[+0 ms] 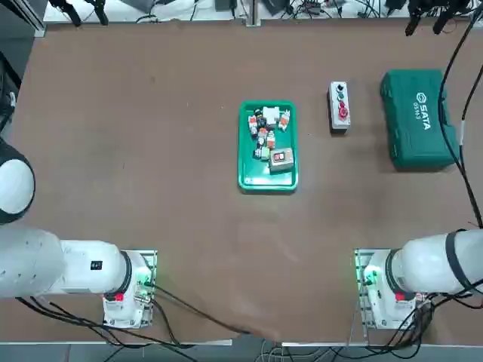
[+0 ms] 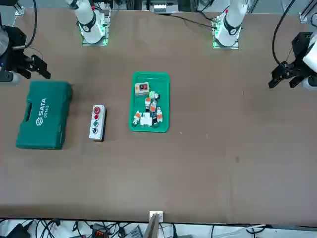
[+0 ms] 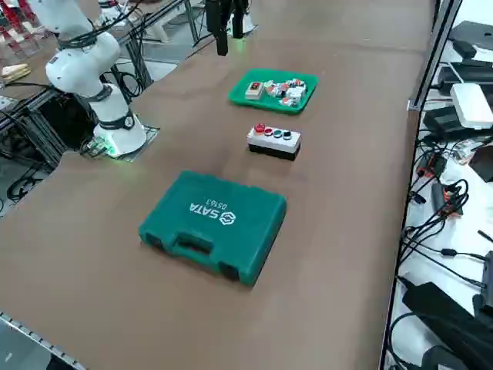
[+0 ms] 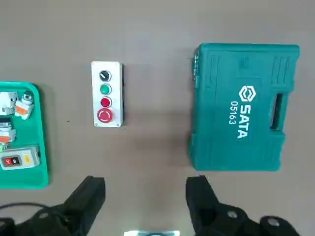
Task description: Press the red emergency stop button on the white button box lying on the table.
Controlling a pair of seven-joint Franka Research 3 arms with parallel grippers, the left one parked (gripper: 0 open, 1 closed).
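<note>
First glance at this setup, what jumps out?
The big green case at the table's right side, then the green tray of small parts mid-table. Between them lies the white box with its red button; the right tool hangs open above, touching nothing.

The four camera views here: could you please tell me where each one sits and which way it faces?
Top view: overhead, looking down; both arm bases at the bottom edge, white button box beyond.
Front view: across the table, facing the robot; bases at the far edge.
Right side view: raised at the robot's right, looking diagonally; the right arm's base shows.
Right wrist view: on the right arm, looking down past the open right end effector, high above the table.
All share the box, green case and green tray.
</note>
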